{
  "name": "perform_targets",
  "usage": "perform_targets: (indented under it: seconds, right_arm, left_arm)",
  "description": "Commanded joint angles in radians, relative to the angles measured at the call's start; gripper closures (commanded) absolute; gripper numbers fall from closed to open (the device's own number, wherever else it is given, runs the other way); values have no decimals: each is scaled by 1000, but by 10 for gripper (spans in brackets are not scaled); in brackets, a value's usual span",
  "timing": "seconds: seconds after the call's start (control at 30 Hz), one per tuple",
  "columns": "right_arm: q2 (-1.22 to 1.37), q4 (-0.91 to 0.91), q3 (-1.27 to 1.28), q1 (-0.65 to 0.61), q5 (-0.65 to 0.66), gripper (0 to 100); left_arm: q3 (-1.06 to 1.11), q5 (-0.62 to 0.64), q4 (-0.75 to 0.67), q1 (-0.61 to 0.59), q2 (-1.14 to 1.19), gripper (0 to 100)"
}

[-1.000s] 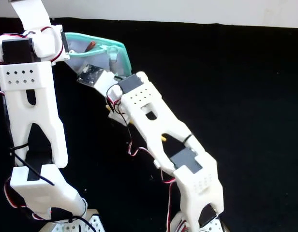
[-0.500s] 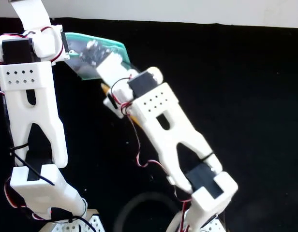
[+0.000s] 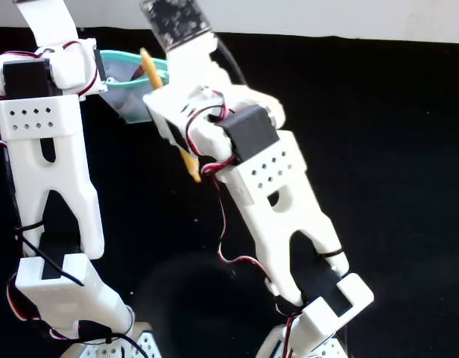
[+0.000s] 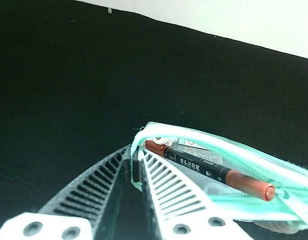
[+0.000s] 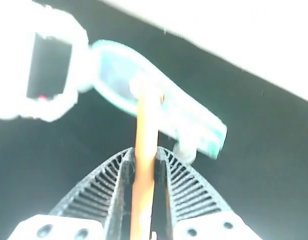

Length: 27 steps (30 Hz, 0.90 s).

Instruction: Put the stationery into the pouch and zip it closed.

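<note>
A matte black desk [image 3: 378,149] lies beneath. At the high view's upper left, the left tool [image 4: 136,162] is clenched on the rim of a soft mint pouch [image 3: 124,74], whose mouth gapes. The right tool [image 5: 144,156] grips a slim orange pencil [image 5: 144,120], long axis aimed at that mouth just ahead. A black-and-brown marker [image 4: 209,167] lies inside.

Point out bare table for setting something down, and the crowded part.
Bare: the black table to the right of the right arm. Crowded: far left, where the left gripper holds the mint-green zip pouch and the right gripper an orange-yellow pencil.
</note>
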Motion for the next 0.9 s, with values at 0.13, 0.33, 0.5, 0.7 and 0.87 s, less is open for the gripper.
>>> perform_targets:
  seconds: [0.13,0.33,0.5,0.7,0.87]
  right_arm:
    - [-45,-229,-62,15,-87,992]
    - [51,-392,-81,15,-100,992]
    - [189,-423,-282,38,-100,992]
    - [380,-418,-584,42,-97,992]
    - [512,-418,-785,42,-98,992]
  left_arm:
    - [5,-9,3,-1,54,993]
    - [5,-9,3,-1,53,993]
    - [4,-9,3,-1,53,993]
    - [4,-9,-2,-1,54,993]
    - [4,-9,-2,4,54,993]
